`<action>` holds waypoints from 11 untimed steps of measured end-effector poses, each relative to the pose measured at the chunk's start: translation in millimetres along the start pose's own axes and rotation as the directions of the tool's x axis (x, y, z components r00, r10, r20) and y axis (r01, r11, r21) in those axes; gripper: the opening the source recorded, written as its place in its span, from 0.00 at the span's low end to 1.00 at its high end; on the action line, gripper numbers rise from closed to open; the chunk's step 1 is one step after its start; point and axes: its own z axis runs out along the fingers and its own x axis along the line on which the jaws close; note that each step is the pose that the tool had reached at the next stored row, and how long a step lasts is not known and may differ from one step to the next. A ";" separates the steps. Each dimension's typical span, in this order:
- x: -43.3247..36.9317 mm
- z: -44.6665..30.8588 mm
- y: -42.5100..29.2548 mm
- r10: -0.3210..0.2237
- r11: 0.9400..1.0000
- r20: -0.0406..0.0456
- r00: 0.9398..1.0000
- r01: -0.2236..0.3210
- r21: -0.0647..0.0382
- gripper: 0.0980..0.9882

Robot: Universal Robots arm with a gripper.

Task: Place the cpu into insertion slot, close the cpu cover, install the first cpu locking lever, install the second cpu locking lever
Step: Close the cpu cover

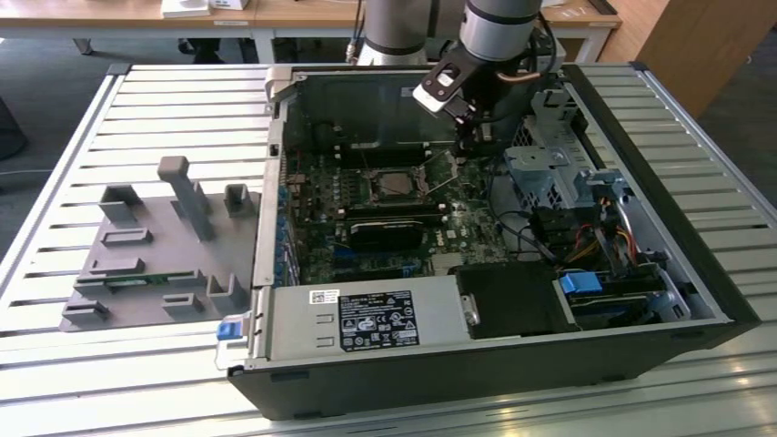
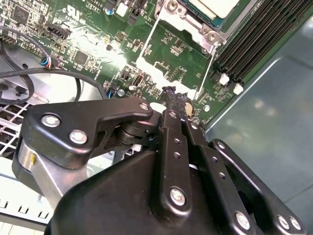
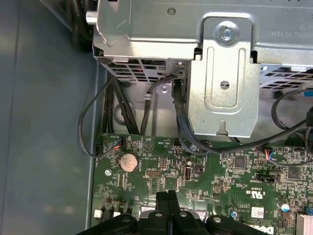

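The cpu [image 1: 391, 185] lies silver-topped in the insertion slot [image 1: 370, 173] on the green motherboard inside the open computer case. In the second wrist view the cpu [image 2: 215, 9] sits in the insertion slot [image 2: 172, 7]. The cpu cover [image 2: 149, 66], a thin metal frame, stands raised off the slot, and green board shows through its window. My gripper [image 2: 177, 98] is shut, its fingertips at the cover's free edge, on the side away from the chip. In the exterior view the gripper [image 1: 471, 146] hangs to the right of the slot. The first wrist view shows the fingers [image 3: 164, 205] pressed together.
A black ribbed block [image 1: 386, 232] sits in front of the slot, with a power supply [image 1: 352, 319] nearer still. A metal drive cage [image 3: 225, 73] and loose cables [image 3: 181, 127] crowd the gripper's other side. Memory slots [image 2: 259, 39] run past the cpu. A grey fixture tray [image 1: 158, 246] lies outside the case.
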 end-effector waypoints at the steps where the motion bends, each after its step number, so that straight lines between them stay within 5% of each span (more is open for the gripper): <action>1: 0.2 0.2 0.5 0.000 1.000 0.000 1.000 0.000 0.000 0.01; 11: 3.9 3.2 7.5 0.000 1.000 0.012 1.000 0.000 0.001 0.01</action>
